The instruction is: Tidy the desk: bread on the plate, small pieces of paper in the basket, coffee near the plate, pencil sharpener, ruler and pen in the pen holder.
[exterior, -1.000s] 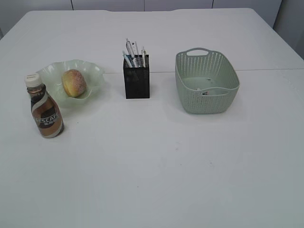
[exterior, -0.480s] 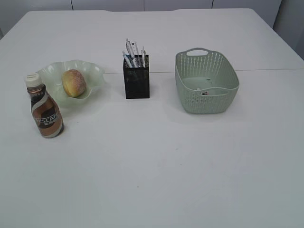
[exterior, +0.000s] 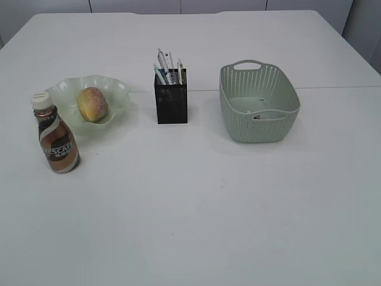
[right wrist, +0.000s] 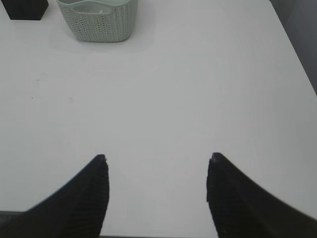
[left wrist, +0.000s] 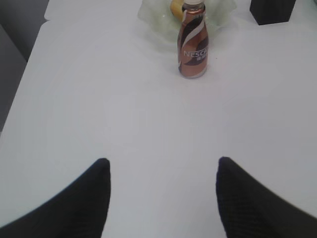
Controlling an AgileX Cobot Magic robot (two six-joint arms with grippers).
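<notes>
exterior view: slanted down from the front over the whole worktop [exterior: 196, 208]. left wrist view: low, facing forward past its fingers [left wrist: 74, 203] to the coffee [left wrist: 192, 42]. right wrist view: likewise, toward the basket [right wrist: 99, 22]. both items also appear in the exterior view.

Coffee [left wrist: 192, 43] label: "NESCAFE", white letters; smaller print unreadable.

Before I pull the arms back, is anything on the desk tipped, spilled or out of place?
Nothing stands out. The bread sits on the plate, the coffee stands upright beside it, pens stand in the pen holder, and the basket is upright.
</notes>
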